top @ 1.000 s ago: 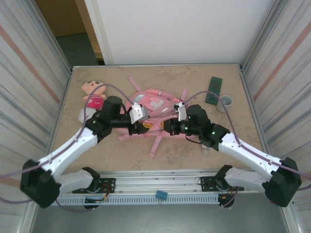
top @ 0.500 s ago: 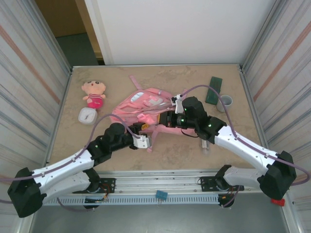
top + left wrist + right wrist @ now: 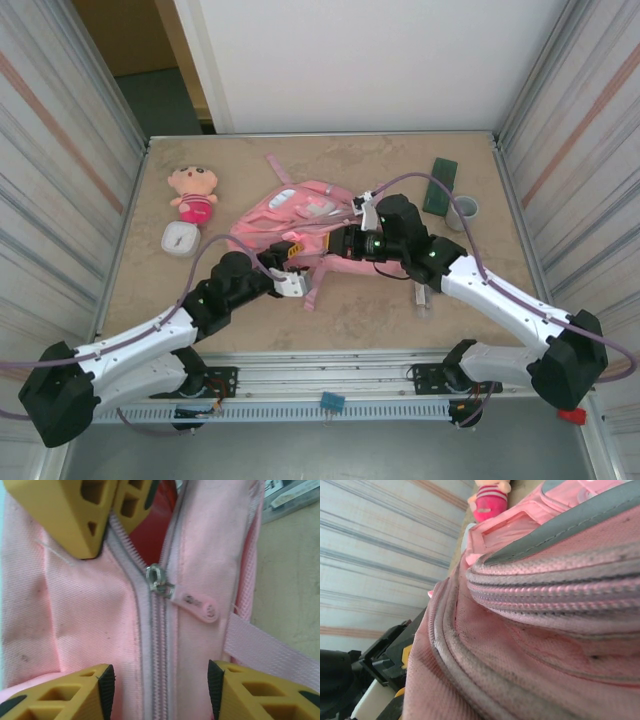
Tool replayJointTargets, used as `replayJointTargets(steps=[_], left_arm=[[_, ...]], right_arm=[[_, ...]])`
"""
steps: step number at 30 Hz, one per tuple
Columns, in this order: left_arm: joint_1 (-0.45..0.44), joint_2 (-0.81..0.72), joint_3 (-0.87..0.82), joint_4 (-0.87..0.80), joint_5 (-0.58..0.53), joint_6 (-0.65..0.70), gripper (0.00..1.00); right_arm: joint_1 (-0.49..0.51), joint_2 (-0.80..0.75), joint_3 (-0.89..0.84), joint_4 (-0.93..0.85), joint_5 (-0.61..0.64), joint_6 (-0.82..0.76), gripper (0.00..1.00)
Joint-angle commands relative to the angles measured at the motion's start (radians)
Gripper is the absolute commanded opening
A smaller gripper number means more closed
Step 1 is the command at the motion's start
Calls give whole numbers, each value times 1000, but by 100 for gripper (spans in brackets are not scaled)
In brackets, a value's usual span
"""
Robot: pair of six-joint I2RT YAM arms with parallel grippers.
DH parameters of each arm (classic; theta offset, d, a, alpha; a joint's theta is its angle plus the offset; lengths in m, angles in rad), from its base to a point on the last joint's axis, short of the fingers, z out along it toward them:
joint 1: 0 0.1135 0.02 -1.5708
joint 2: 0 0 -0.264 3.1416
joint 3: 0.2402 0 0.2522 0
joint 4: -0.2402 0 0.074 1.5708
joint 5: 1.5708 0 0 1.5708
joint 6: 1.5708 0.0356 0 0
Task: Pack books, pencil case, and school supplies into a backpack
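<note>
The pink backpack [image 3: 300,212] lies in the middle of the table. My right gripper [image 3: 337,243] is shut on its fabric at the near right edge; its yellow fingers [image 3: 85,515] pinch the cloth beside the open end of the zipper, where red lining [image 3: 150,527] shows. My left gripper [image 3: 290,270] is open and straddles the closed zipper line [image 3: 159,645], just below the metal slider [image 3: 159,581] and its pink pull tab [image 3: 199,606]. The dark green pencil case [image 3: 440,185] lies at the far right. Books and school supplies are out of view.
A pink-and-tan plush doll [image 3: 193,192] and a small white round thing [image 3: 181,238] sit at the left. A short grey cylinder [image 3: 463,209] stands beside the pencil case. Pink straps [image 3: 318,285] trail toward the near edge. Metal walls close in both sides.
My left arm swung from the backpack's left side round to its near edge and now sits over the zipper. The backpack shifted left and flattened. My right gripper kept its hold.
</note>
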Motion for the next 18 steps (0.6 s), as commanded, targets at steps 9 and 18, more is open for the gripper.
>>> replayJointTargets(steps=[9,18], left_arm=[[32,11,28,6,16,-160,0],[67,37,88,-137,254,-357,0]], right_arm=[[-41,-14,72,23,-65,0,2],[-88,-72,62,-232,94,-108,45]])
